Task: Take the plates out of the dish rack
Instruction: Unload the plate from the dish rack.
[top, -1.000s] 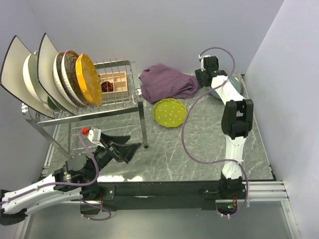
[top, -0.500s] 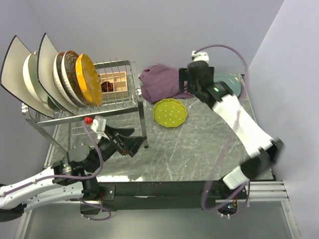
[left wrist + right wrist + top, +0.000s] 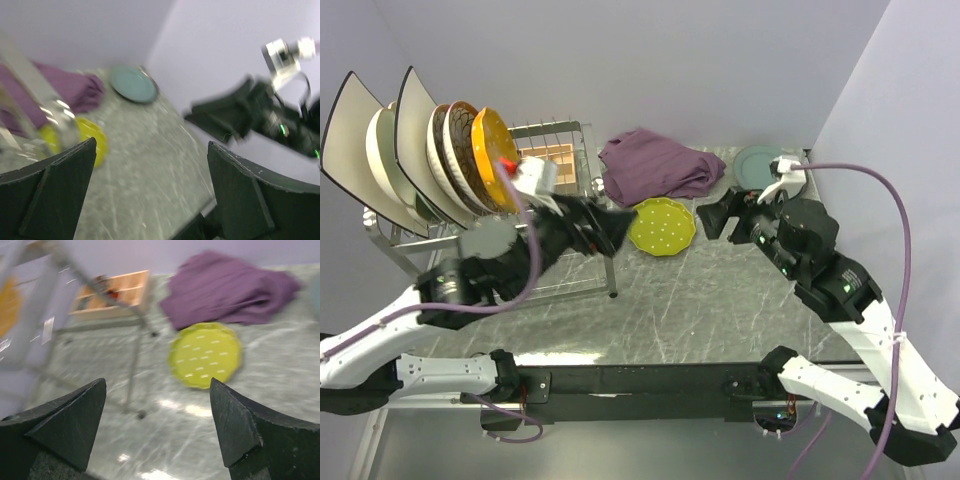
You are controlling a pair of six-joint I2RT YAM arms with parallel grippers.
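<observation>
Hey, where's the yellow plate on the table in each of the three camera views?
Top view: the yellow plate lies just right of centre, between the two arms.
Left wrist view: the plate is low on the left, above the left-hand jaw.
Right wrist view: the plate is right of centre.
Shared landmark: the purple cloth lies just beyond the plate in all three.

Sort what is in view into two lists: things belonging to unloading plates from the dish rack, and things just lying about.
Belongs to the job: dish rack; orange plate and white square plate standing in it, among others; lime-yellow plate and teal plate lying on the table.
Just lying about: purple cloth; wooden compartment box.
</observation>
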